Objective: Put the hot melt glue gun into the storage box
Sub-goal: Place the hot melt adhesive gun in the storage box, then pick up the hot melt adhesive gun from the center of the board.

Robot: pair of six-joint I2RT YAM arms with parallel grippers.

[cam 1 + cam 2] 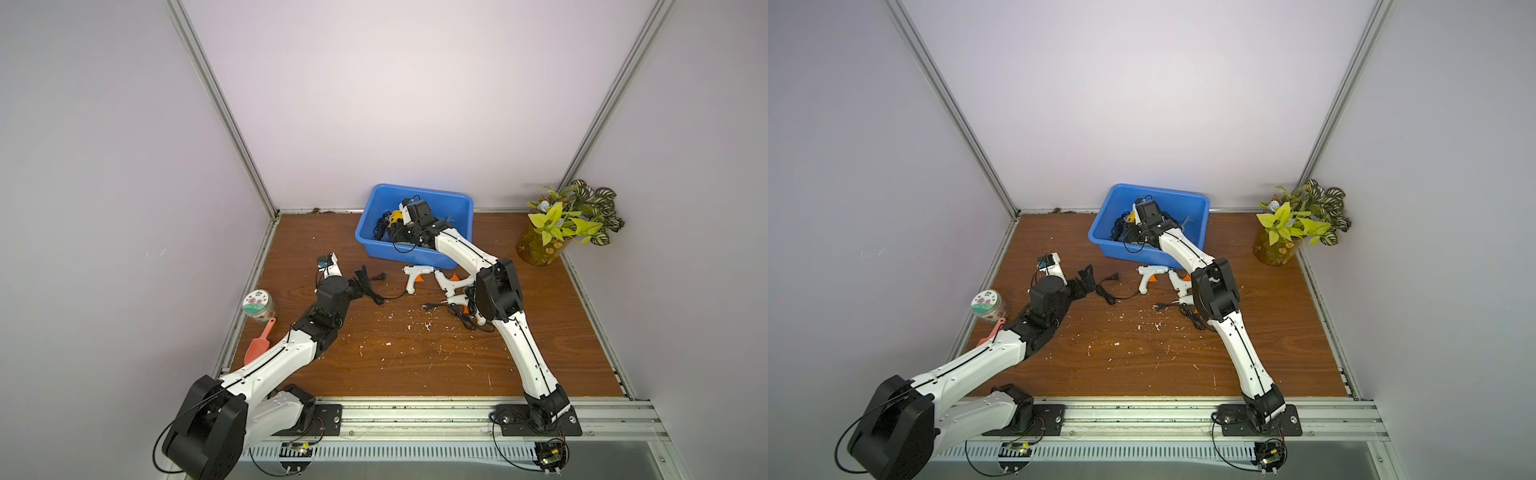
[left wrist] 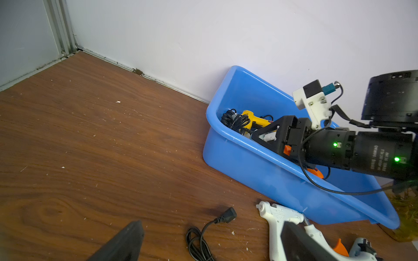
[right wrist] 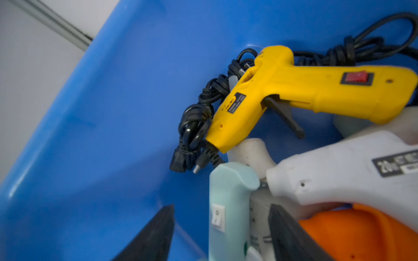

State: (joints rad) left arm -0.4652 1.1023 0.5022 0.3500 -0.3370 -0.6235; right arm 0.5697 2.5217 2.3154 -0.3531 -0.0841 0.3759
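The blue storage box (image 1: pixel 453 203) (image 1: pixel 1187 203) (image 2: pixel 260 171) stands at the back wall. My right gripper (image 1: pixel 395 230) (image 3: pixel 221 206) reaches down inside it, jaws open. Between them lies a pale green glue gun (image 3: pixel 228 203), with a gap on one side. A yellow glue gun (image 3: pixel 294 90) (image 2: pixel 255 118) and a white one (image 3: pixel 339 176) also lie in the box. In front of the box, white glue guns (image 1: pixel 413 276) (image 1: pixel 446 282) (image 1: pixel 1148 276) rest on the table. My left gripper (image 1: pixel 359 282) (image 2: pixel 211 226) hovers open over a black cord (image 2: pixel 199 241), next to a white gun (image 2: pixel 278 221).
An amber vase with a plant (image 1: pixel 540 245) stands at the back right. A glass jar (image 1: pixel 259 305) and a pink scoop (image 1: pixel 259 340) sit by the left edge. White crumbs are scattered over the wooden table (image 1: pixel 415 365). Black cords (image 1: pixel 465 320) trail near the right arm's elbow.
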